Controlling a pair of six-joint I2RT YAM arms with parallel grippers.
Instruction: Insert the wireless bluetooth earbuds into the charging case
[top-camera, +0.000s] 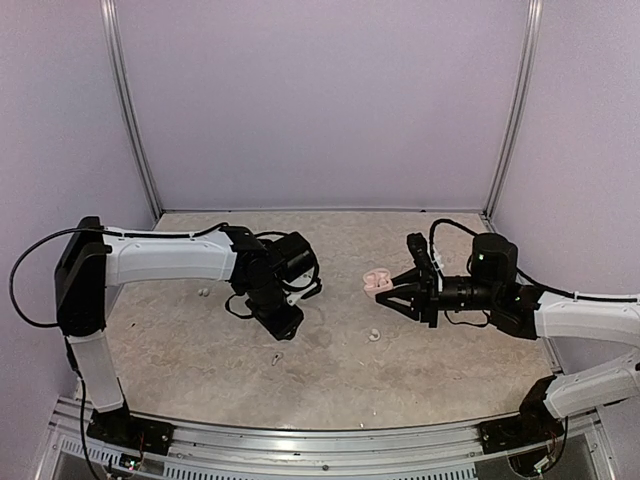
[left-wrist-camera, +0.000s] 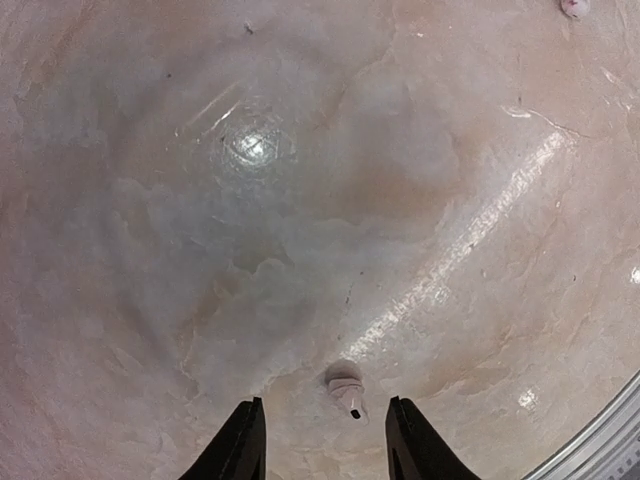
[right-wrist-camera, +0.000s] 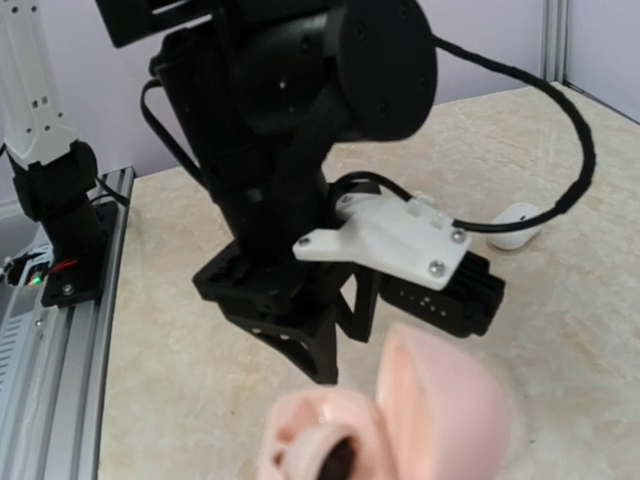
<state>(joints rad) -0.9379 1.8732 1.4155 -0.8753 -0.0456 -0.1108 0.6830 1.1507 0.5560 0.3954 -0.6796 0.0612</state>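
Note:
One pale earbud lies on the table between the open fingers of my left gripper, touching neither finger. This gripper points down just above the table. Another earbud lies between the two arms, and the left wrist view catches one at its top edge. The pink charging case is held above the table with my right gripper shut on it. In the right wrist view the case stands open with its lid up, and it hides most of the fingers.
A small white rounded piece lies on the table left of the left gripper, also seen past the left gripper. The metal rail runs along the near edge. Lilac walls close in the back and both sides.

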